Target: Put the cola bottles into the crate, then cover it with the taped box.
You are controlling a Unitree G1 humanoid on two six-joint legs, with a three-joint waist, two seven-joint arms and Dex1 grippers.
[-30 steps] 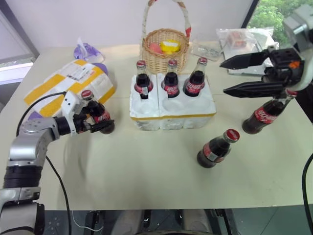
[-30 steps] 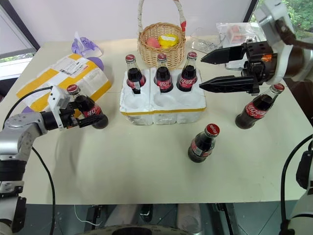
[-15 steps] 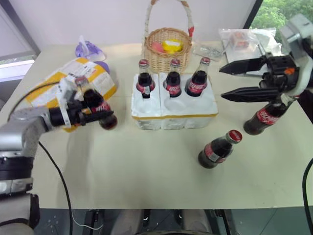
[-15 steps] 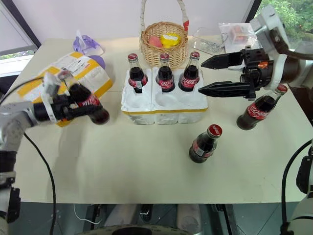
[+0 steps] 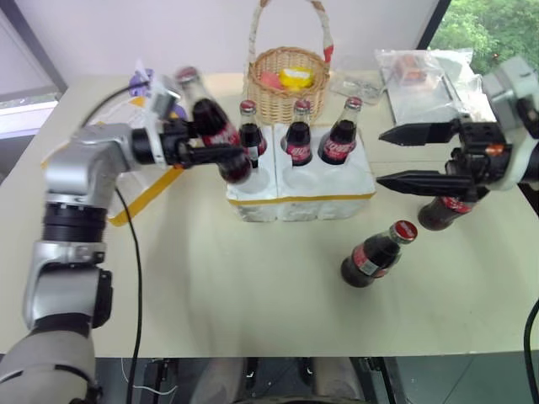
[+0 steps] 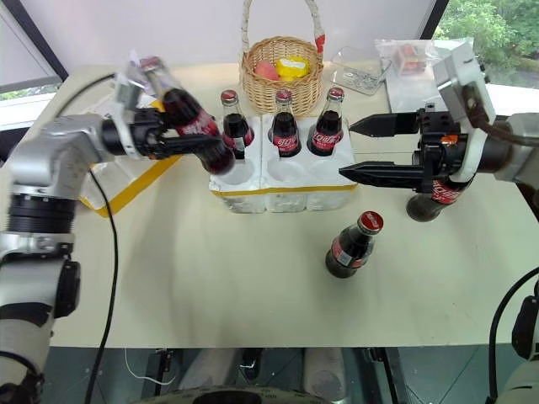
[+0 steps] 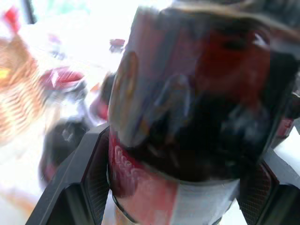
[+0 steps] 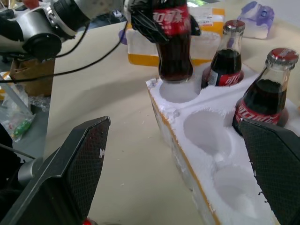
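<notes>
A cola bottle (image 6: 187, 123) is being held in the left gripper (image 6: 173, 139), whose jaws are clamped on its body. The bottle is being kept tilted, cap to the far left, base just above the near-left empty well of the crate (image 6: 282, 189). Its long axis is judged to need turning upright before lowering. The right gripper (image 6: 370, 149) is being held with jaws wide apart, empty, near a standing bottle (image 6: 438, 192)

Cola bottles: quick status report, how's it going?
Left gripper holding a bottle above the crate, front-left well. Right gripper open, empty. Three bottles seated. Two more on table. Nothing blocking.
</notes>
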